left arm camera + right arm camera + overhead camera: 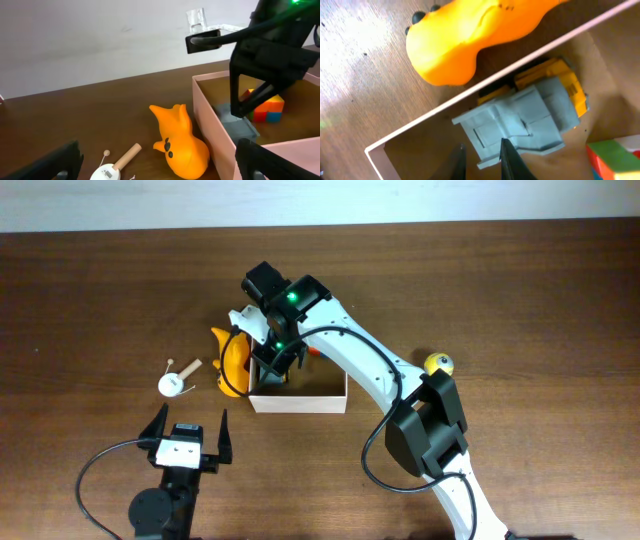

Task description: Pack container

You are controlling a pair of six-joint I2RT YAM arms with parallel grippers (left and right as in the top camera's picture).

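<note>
- Left of the container (298, 404), just beside its wall, lies an orange toy (232, 365). A white gadget with a wooden handle (172, 384) sits farther left, and a yellow ball (437, 363) well to the right.
- The right gripper (481, 161) hangs inside the container's left end, above a grey-and-yellow truck (535, 115). Its fingers are narrowly apart; whether they pinch the truck, I cannot tell.
- The left gripper (193, 416), spread wide, is in front of the container, apart from it.
- The container is square and shallow, white outside and tan inside, and also holds a multicoloured block (265, 107).
</note>
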